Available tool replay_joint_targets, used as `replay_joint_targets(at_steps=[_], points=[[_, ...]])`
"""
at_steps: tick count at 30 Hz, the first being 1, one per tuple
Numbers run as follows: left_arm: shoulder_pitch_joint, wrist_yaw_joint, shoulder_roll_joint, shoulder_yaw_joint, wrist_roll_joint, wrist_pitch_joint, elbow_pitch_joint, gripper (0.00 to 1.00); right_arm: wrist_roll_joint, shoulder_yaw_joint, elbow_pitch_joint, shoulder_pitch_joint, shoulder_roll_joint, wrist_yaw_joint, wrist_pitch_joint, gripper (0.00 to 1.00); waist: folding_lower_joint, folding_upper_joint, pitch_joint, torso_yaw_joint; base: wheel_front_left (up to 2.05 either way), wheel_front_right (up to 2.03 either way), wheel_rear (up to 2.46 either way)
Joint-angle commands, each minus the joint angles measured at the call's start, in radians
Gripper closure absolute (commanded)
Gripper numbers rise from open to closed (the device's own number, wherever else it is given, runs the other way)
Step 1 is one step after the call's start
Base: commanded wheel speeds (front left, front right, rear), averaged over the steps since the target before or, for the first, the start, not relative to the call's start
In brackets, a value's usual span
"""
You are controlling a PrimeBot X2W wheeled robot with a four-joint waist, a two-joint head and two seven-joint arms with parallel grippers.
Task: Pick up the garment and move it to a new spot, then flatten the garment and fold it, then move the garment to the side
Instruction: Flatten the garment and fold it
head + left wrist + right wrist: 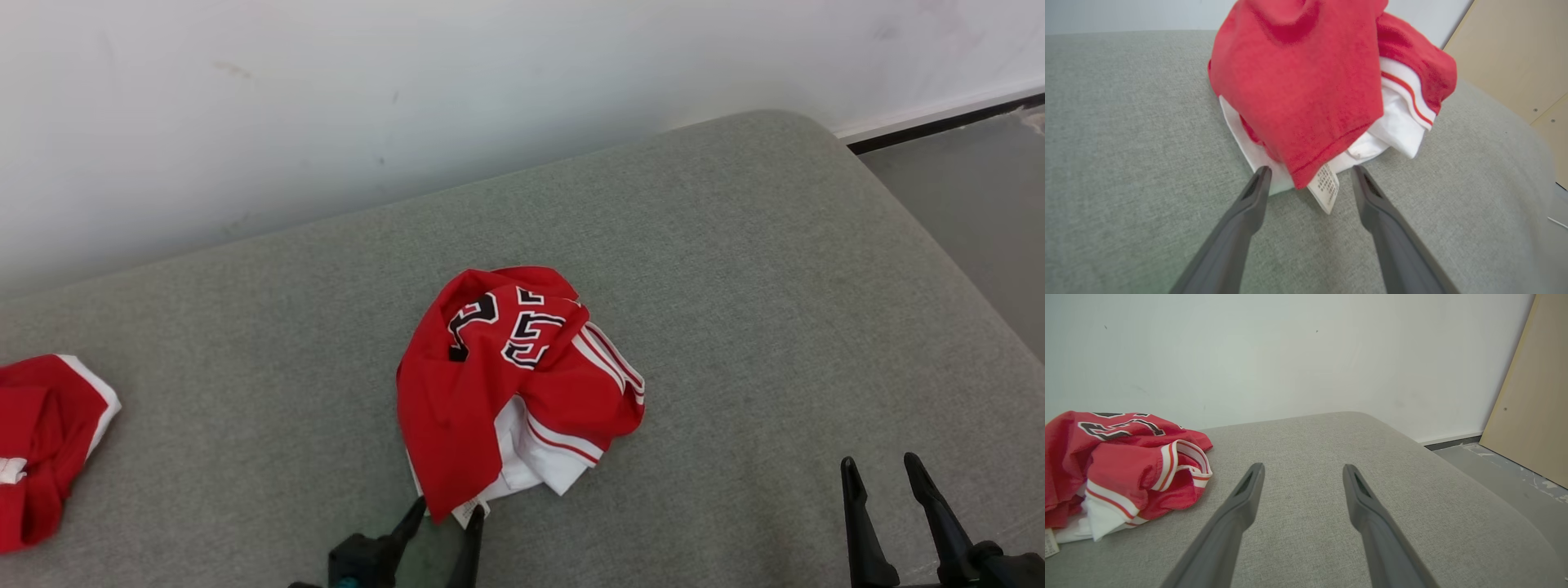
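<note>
The garment, a bright red jersey with white striped sleeve ends and a black-and-white graphic, lies crumpled in the middle of the grey cushion. My left gripper stands open at its near edge. In the left wrist view the garment rises just ahead, and the left gripper has a red hem corner and the small white tag between its spread fingers, not clamped. My right gripper is open over bare cushion to the garment's right. The right wrist view has the right gripper empty and the garment at left.
Another red and white cloth lies at the cushion's left edge. A white wall runs behind the cushion. The cushion drops off on the right to grey floor, where a tan board leans.
</note>
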Motion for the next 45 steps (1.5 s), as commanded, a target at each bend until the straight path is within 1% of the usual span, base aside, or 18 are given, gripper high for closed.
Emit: replay_joint_targets(at_steps=[1, 5, 6, 7, 8, 9, 15, 17, 20, 23, 28, 31, 34, 35, 38, 41, 42, 45], points=[[-0.017, 0.001, 0.005, 0.007, -0.004, -0.001, 0.001, 0.00, 0.002, -0.003, -0.004, -0.006, 0.001, -0.002, 0.001, 0.00, 0.0000, 0.0000, 0.003, -0.005, 0.00, 0.00, 0.00], [-0.035, 0.012, 0.005, 0.029, -0.012, -0.001, -0.019, 0.00, 0.001, -0.001, -0.004, -0.008, 0.003, -0.002, 0.001, 0.00, 0.0000, 0.0000, 0.005, -0.010, 0.00, 0.00, 0.00], [-0.038, 0.015, 0.005, 0.033, -0.017, -0.001, -0.021, 0.14, 0.001, -0.001, -0.004, -0.010, 0.003, -0.002, 0.001, 0.00, 0.0000, 0.0000, 0.006, -0.010, 0.00, 0.00, 0.00], [-0.041, 0.016, 0.005, 0.036, -0.017, -0.001, -0.023, 0.64, 0.001, 0.000, -0.003, -0.012, 0.003, -0.002, 0.001, 0.00, 0.0000, 0.0000, 0.006, -0.009, 0.00, 0.00, 0.00], [-0.046, 0.016, 0.005, 0.038, -0.018, -0.001, -0.023, 0.87, 0.000, 0.000, -0.002, -0.014, 0.004, -0.002, 0.001, 0.00, 0.0000, 0.0000, 0.006, -0.009, 0.00, 0.00, 0.00], [-0.051, 0.016, 0.005, 0.039, -0.019, -0.001, -0.022, 1.00, 0.000, 0.001, -0.001, -0.014, 0.004, -0.002, 0.001, 0.00, 0.0000, 0.0000, 0.006, -0.008, 0.00, 0.00, 0.00], [-0.069, 0.013, 0.005, 0.054, -0.010, -0.001, -0.040, 1.00, -0.004, -0.006, -0.003, -0.009, 0.005, -0.002, 0.001, 0.00, 0.0000, 0.0000, 0.001, 0.013, 0.00, 0.00, 0.00], [-0.069, 0.016, 0.006, 0.072, -0.001, -0.001, -0.060, 1.00, -0.004, -0.015, -0.006, 0.001, 0.005, -0.002, 0.001, 0.00, 0.0000, 0.0000, -0.003, 0.032, 0.00, 0.00, 0.00], [-0.062, 0.017, 0.023, 0.096, 0.015, -0.001, -0.097, 1.00, -0.001, -0.023, -0.005, 0.018, 0.005, -0.002, 0.001, 0.00, 0.0000, 0.0000, -0.012, 0.073, 0.00, 0.00, 0.00], [-0.044, 0.022, 0.047, 0.118, 0.022, -0.001, -0.145, 1.00, 0.002, -0.025, -0.004, 0.023, 0.006, -0.002, 0.001, 0.00, 0.0000, 0.0000, -0.023, 0.119, 0.00, 0.00, 0.00], [-0.009, 0.032, 0.119, 0.156, 0.050, -0.001, -0.234, 1.00, 0.010, -0.009, 0.000, 0.034, 0.008, -0.002, 0.001, 0.00, 0.0000, 0.0000, -0.042, 0.193, 0.00, 0.00, 0.00], [0.022, 0.034, 0.171, 0.146, 0.090, 0.008, -0.283, 1.00, 0.010, -0.004, 0.004, 0.042, 0.009, -0.002, 0.001, 0.00, 0.0000, 0.0000, -0.055, 0.230, 0.00, 0.00, 0.00], [0.062, 0.043, 0.217, 0.134, 0.129, 0.035, -0.340, 1.00, 0.009, -0.007, 0.003, 0.043, 0.009, -0.002, 0.001, 0.00, 0.0000, 0.0000, -0.059, 0.258, 0.00, 0.00, 0.00], [0.062, 0.043, 0.217, 0.134, 0.129, 0.035, -0.340, 1.00, 0.009, -0.007, 0.003, 0.043, 0.009, -0.002, 0.001, 0.00, 0.0000, 0.0000, -0.059, 0.258, 0.00, 0.00, 0.00], [0.119, 0.058, 0.256, 0.138, 0.151, 0.061, -0.369, 1.00, 0.010, -0.008, 0.001, 0.048, 0.010, -0.002, 0.001, 0.00, 0.0000, 0.0000, -0.060, 0.274, 0.00, 0.00, 0.00], [0.166, 0.074, 0.269, 0.143, 0.155, 0.082, -0.363, 1.00, 0.012, -0.006, 0.004, 0.048, 0.010, -0.002, 0.001, 0.00, 0.0000, 0.0000, -0.056, 0.283, 0.00, 0.00, 0.00], [0.179, 0.081, 0.267, 0.143, 0.151, 0.086, -0.353, 1.00, 0.012, -0.004, 0.007, 0.048, 0.010, -0.002, 0.001, 0.00, 0.0000, 0.0000, -0.054, 0.285, 0.00, 0.00, 0.00], [0.205, 0.082, 0.256, 0.131, 0.141, 0.095, -0.306, 1.00, 0.012, -0.001, 0.011, 0.045, 0.011, -0.002, 0.001, 0.00, 0.0000, 0.0000, -0.050, 0.285, 0.00, 0.00, 0.00]])
